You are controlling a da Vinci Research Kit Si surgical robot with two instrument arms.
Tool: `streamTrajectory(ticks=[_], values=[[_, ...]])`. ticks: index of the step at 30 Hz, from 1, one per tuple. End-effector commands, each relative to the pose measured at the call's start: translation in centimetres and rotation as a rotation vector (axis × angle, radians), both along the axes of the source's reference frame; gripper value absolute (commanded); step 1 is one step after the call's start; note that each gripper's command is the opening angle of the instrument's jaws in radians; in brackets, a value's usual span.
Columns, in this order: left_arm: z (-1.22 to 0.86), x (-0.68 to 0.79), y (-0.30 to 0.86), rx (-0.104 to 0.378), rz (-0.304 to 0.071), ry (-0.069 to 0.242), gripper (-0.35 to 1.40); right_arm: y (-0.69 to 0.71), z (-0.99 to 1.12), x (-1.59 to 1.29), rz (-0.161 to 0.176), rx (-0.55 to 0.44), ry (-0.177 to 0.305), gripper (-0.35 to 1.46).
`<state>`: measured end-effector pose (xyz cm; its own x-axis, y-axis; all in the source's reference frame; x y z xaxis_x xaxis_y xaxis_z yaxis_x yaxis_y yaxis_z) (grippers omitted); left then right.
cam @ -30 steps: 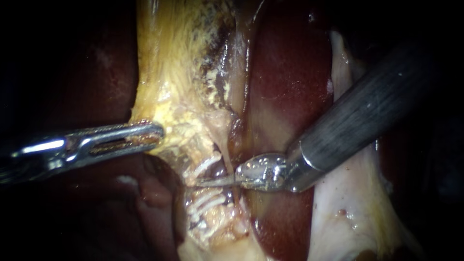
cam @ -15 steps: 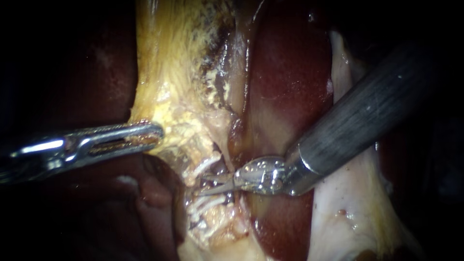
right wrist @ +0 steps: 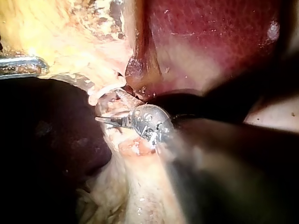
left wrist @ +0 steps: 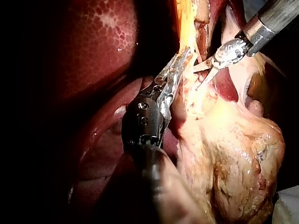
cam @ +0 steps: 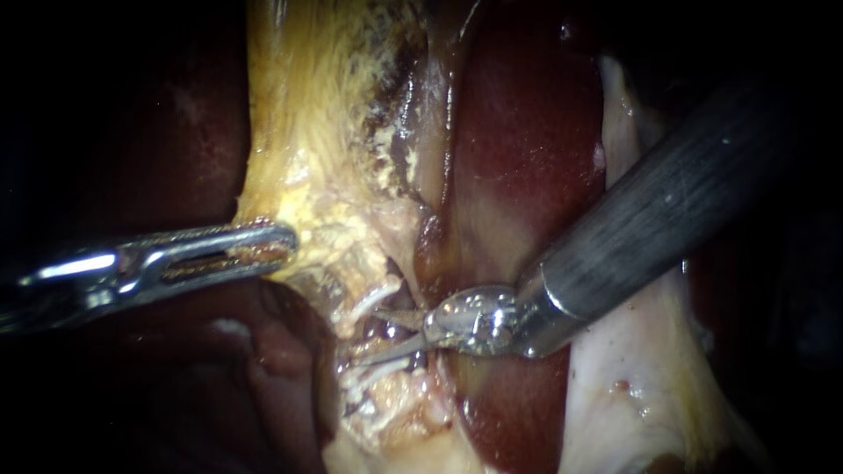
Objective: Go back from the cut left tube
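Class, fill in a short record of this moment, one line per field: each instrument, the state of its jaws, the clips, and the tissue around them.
Left instrument: slender silver instrument, entering from the view's left
Left jaws: shut on pale yellow fatty tissue
Right instrument: dark-shafted instrument with thin pointed blades, entering from the upper right
Right jaws: open, holding nothing
Clips: white clips on either side of the open blades
Liver: dark red glossy liver, behind the right shaft
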<state>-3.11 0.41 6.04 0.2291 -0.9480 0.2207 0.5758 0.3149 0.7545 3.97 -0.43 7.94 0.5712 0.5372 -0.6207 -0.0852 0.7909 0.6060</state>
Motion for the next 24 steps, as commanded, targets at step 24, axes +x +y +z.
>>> streamTrajectory(ticks=[24], values=[[0.10,0.06,0.05,-0.006,-0.003,0.005,-0.35,0.65,-0.62,-1.16,-0.153,-0.318,0.127,1.43]])
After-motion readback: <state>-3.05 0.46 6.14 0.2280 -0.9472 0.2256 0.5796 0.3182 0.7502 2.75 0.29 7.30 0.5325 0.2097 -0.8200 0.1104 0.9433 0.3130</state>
